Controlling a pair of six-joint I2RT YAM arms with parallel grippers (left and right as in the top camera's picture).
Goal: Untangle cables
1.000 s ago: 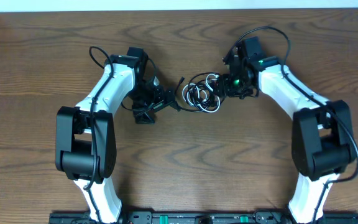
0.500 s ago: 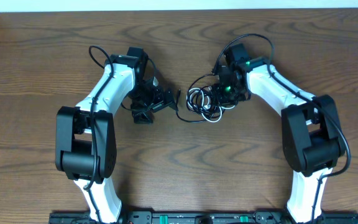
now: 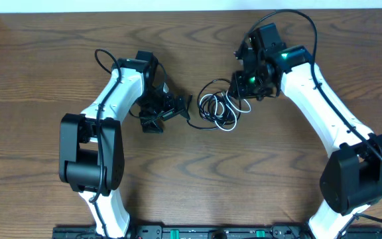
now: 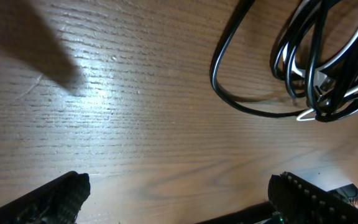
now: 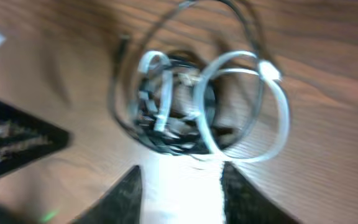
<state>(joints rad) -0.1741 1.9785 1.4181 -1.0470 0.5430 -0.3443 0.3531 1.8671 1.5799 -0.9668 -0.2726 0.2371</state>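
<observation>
Overhead, we see the cables (image 3: pixel 216 107) bunched in one tangle on the desk (image 3: pixel 197 172), between both arms. Our right end effector (image 3: pixel 239 89) hovers just beside its far-right edge, jaws apart and empty. Our left end effector (image 3: pixel 181 106), wide open, sits farther off to the left.

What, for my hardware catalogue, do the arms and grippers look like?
The left arm and right arm have white shells and black joints. The left gripper and right gripper are black. A black cable loops from each wrist; a green light marks the right.
</observation>
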